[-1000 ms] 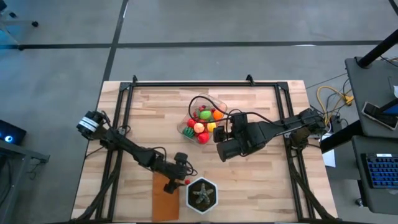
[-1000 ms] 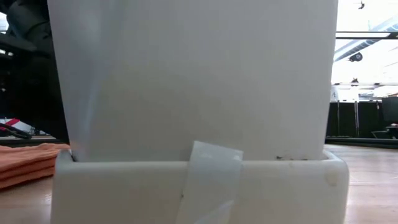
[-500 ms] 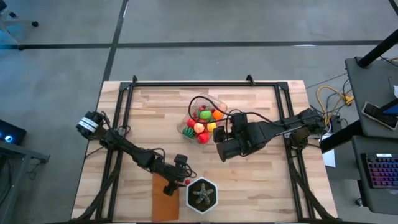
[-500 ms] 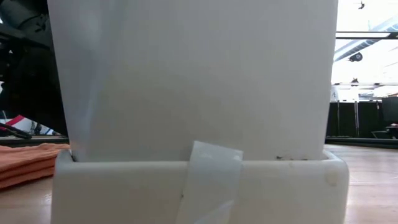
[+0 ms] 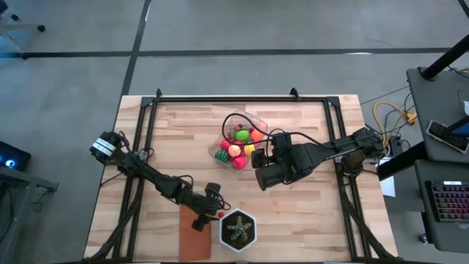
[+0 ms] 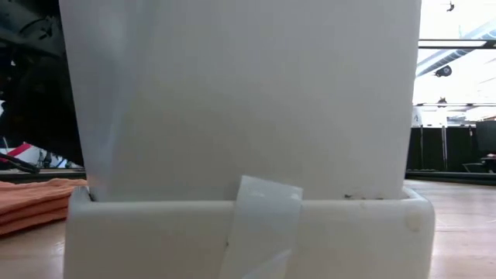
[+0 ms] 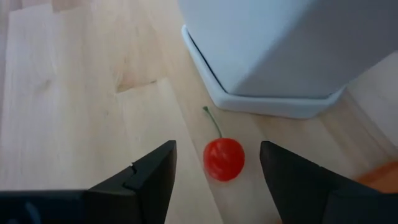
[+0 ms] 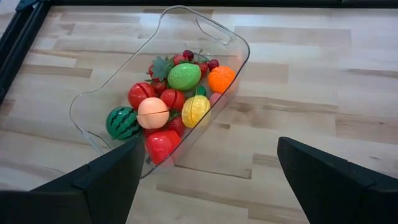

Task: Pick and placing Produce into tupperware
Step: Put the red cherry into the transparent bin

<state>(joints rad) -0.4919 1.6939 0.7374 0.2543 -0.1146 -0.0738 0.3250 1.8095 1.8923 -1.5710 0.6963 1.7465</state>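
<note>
A red cherry [image 7: 224, 159] with a green stem, one piece of produce, lies on the wood close to the white pot's base [image 7: 273, 99]. My left gripper [image 7: 217, 182] is open, with one finger on each side of the cherry and a gap to both; in the high view it is at the near middle [image 5: 208, 215]. The clear tupperware [image 5: 238, 141] stands at the table's middle and holds several toy fruits and vegetables [image 8: 171, 102]. My right gripper [image 8: 211, 186] hangs open above the table beside the tupperware [image 8: 236, 46], at its right [image 5: 262, 176].
A white hexagonal pot with a green star-shaped plant [image 5: 238, 229] stands just right of the cherry and fills the low view [image 6: 248, 155]. An orange-brown folded cloth [image 5: 193, 240] lies under my left gripper at the near edge. A black frame [image 5: 242, 97] runs around the tabletop.
</note>
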